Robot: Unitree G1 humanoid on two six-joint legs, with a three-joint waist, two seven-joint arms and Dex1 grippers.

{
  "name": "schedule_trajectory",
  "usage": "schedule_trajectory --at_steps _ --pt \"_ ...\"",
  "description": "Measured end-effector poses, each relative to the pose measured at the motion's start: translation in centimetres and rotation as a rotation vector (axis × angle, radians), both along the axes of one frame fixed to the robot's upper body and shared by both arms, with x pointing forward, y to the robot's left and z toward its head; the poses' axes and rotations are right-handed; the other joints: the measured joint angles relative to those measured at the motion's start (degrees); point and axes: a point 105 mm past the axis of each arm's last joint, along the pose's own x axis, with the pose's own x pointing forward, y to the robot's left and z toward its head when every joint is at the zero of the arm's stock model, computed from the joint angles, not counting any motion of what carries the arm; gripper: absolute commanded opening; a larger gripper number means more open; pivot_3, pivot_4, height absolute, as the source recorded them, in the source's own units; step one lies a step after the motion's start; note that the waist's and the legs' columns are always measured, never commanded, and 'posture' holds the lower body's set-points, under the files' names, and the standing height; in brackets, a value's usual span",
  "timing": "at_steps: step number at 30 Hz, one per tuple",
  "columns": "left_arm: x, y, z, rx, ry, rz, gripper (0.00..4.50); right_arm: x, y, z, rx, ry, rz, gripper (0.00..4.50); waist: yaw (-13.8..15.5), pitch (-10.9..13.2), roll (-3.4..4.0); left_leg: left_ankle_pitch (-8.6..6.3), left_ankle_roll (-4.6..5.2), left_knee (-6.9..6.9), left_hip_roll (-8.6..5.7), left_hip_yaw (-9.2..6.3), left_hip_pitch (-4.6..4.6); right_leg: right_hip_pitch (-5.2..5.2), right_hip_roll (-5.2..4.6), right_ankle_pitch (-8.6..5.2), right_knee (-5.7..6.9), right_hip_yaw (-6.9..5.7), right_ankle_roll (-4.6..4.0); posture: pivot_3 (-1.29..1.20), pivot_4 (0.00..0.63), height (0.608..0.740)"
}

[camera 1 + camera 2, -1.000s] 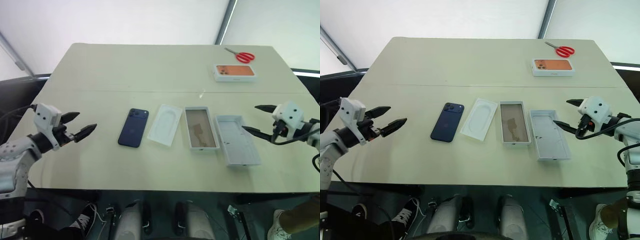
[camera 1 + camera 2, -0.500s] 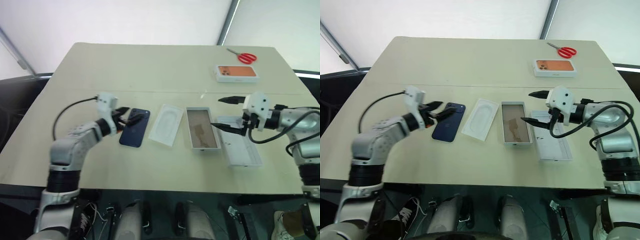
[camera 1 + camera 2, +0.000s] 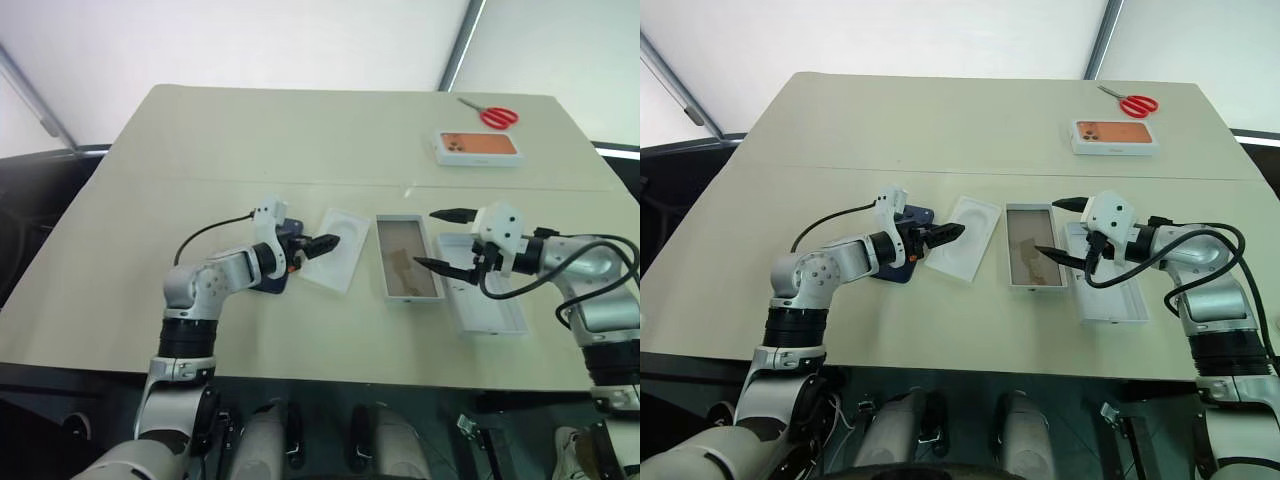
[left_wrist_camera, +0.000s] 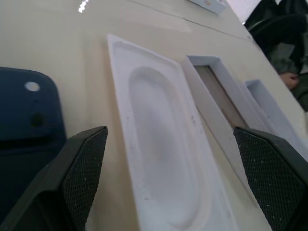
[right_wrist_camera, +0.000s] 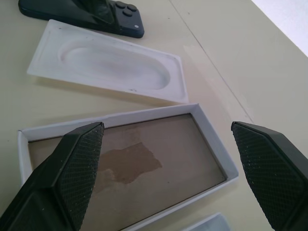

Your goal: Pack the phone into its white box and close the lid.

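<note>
While both arms reach in over the beige table (image 3: 300, 130), the items lie in a row across the middle of the frame
Left gripper: (image 3: 318, 243) left of centre in the left eye view, its two black fingers spread apart and holding nothing; the tips hang over the near edge of the insert tray, and the wrist sits above the phone
Phone: (image 3: 912, 216) dark navy, lying flat on the table left of centre, mostly covered by the left wrist; in the right wrist view its camera bump end (image 5: 126, 10) shows at the top of the frame
Insert tray: (image 3: 335, 247) thin, white, with rounded corners and an oval hollow, just right of the phone and slightly tilted against the row; it lies between the left fingers in the left wrist view (image 4: 159, 144)
White box: (image 3: 407, 258) at the centre of the frame, open, its brownish floor bare with a darker patch; it lies just right of the insert tray and apart from it
Right gripper: (image 3: 442, 240) right of centre, black fingers wide apart and empty; the tips hover over the white box
Lid: (image 3: 495, 305) right of the box, lying with its pale inside up, partly under the right wrist
Printed box: (image 3: 477, 146) white with an orange phone picture, upper right of the frame, well apart from the row
Scissors: (image 3: 494, 116) red-handled, at the far upper right, just beyond the printed box
</note>
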Motion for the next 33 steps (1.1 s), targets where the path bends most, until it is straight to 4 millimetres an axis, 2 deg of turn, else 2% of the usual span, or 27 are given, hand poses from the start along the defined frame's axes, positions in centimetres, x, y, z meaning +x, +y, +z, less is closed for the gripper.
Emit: schedule_trajectory --at_steps 5,19,21,23,28,33 --pt "1.4 -0.1 0.2 0.006 0.054 0.048 4.4 0.1 0.2 0.0 0.006 -0.01 0.002 4.42 0.0 0.0 0.0 0.0 -0.01 0.0 -0.01 0.0 0.01 0.01 0.0 0.0 0.0 0.0 0.0 0.0 0.15 0.738" --pt "1.1 -1.5 -0.3 -0.069 0.2 -0.005 4.4 0.1 0.8 -0.3 -0.009 -0.028 0.014 4.42 0.1 -0.01 -0.01 0.0 -0.01 0.0 -0.02 -0.01 0.07 0.08 0.0 0.0 0.0 0.0 0.0 0.0 0.15 0.738" --pt "1.2 -1.5 -0.3 -0.077 0.207 -0.002 3.89 0.1 0.8 -0.3 -0.01 -0.029 0.015 4.5 0.1 -0.01 -0.01 0.0 -0.01 0.0 -0.02 -0.02 0.07 0.08 0.0 0.0 0.0 0.0 0.0 0.0 0.15 0.738" --pt "1.2 -1.5 -0.6 -0.075 0.223 0.0 3.09 0.1 0.8 -0.3 -0.01 -0.029 0.014 4.5 0.05 -0.01 -0.01 0.0 -0.01 0.0 -0.02 -0.02 0.07 0.08 0.0 0.0 0.0 0.0 0.0 0.0 0.15 0.738" --pt "0.9 -1.6 -1.1 -0.065 0.251 -0.009 0.5 0.1 0.8 -0.3 -0.011 -0.03 0.014 4.5 -0.04 0.0 -0.02 0.0 -0.01 0.0 -0.01 -0.01 0.07 0.08 0.0 0.0 0.0 0.0 0.0 0.0 0.15 0.738" --pt "0.4 -0.9 -1.6 -0.057 0.248 0.002 0.5 0.3 0.8 -0.2 -0.014 -0.047 0.008 4.5 -0.11 0.0 -0.02 0.0 -0.02 0.0 -0.01 -0.02 0.07 0.07 0.0 0.0 0.0 0.0 0.0 0.0 0.15 0.738"
